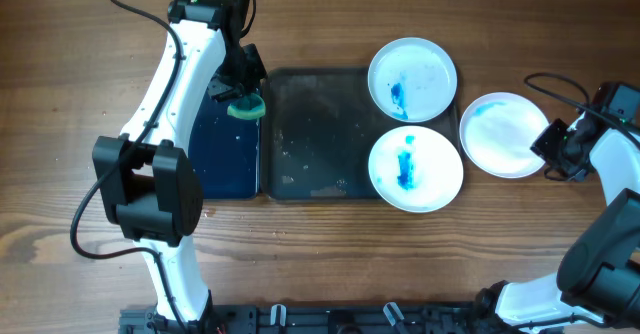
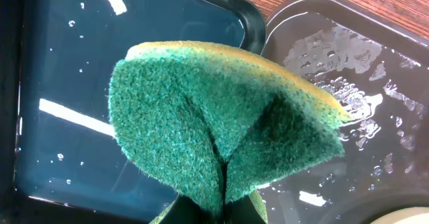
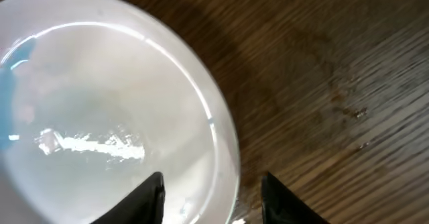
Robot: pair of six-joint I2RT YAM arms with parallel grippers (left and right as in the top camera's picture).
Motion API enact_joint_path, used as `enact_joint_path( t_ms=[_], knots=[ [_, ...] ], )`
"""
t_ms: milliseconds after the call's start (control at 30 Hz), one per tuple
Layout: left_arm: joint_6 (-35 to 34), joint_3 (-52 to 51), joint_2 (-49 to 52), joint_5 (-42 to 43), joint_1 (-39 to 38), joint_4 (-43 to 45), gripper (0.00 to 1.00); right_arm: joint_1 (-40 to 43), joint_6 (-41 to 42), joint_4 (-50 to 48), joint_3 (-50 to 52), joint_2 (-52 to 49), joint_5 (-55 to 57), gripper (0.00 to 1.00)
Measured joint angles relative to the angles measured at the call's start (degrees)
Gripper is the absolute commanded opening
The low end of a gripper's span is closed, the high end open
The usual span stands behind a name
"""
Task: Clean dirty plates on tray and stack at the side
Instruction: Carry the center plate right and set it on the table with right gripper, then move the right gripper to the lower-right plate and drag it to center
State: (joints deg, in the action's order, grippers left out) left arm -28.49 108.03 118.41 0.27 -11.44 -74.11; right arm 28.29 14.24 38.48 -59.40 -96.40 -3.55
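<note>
Left end effector [image 1: 243, 96] pinches sponge [image 2: 221, 123] above tub [image 1: 225, 159], upper left. Right end effector [image 3: 213, 196] spread astride pale plate [image 1: 503, 134] rim, tabletop [image 1: 400, 264], far right. Two smeared plates [image 1: 412, 79] [image 1: 415, 169] on tray [image 1: 310, 134] right. Next: grip lower plate on tray with right end effector.

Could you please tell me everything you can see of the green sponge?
The sponge has a coarse green scouring face and a thin yellow foam layer along its top edge. The left pincer pinches it, creasing it into a fold. It hangs above the seam between the black water tub and the wet grey tray.
</note>
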Motion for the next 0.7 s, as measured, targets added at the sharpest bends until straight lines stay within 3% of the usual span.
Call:
enact_joint_path(
  t_ms=[200,333,500,700],
  knots=[
    [0.00,0.00,0.00,0.00,-0.55,0.00,0.04,-0.39,-2.60,13.64,-12.44,1.05,-15.13,0.47],
    [0.00,0.00,0.00,0.00,-1.01,-0.02,0.04,-6.49,-7.02,21.18,-13.84,2.58,-21.77,0.38],
    [0.00,0.00,0.00,0.00,-1.05,-0.02,0.04,-19.34,-7.65,25.00,-8.07,2.73,-16.50,0.37],
    [0.00,0.00,0.00,0.00,-1.05,0.00,0.04,-25.18,-2.16,20.76,0.17,2.73,-7.10,0.31]
  ],
)
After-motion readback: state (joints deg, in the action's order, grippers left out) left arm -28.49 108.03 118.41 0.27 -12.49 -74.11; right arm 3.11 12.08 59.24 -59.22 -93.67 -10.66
